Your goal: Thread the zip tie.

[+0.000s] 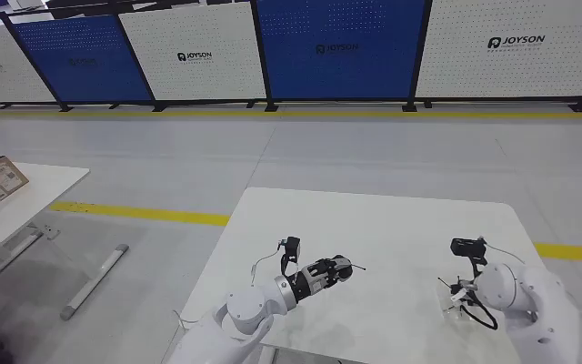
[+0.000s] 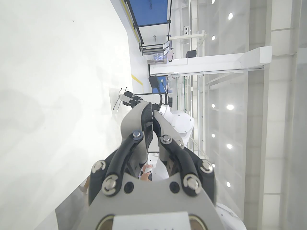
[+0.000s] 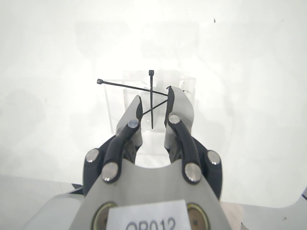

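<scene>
My left gripper [image 1: 344,267] [image 2: 152,114] hovers over the white table [image 1: 382,227], left of centre, shut on a thin black zip tie [image 1: 360,267] whose end pokes out past the fingertips. Between the pads only a small dark bit of that tie [image 2: 150,122] shows. At the table's front right, my right gripper [image 1: 459,291] [image 3: 154,101] stands open over a small clear box [image 3: 112,101] holding three black zip ties [image 3: 151,96]. One tie stands upright and two cross between the open fingers, touching the pads. From the left wrist, that box [image 2: 112,99] appears beyond my fingers.
The white tabletop stretches wide and bare between and beyond the two arms, its far edge [image 1: 382,189] meeting grey floor. A second white table [image 1: 27,191] stands off to the far left.
</scene>
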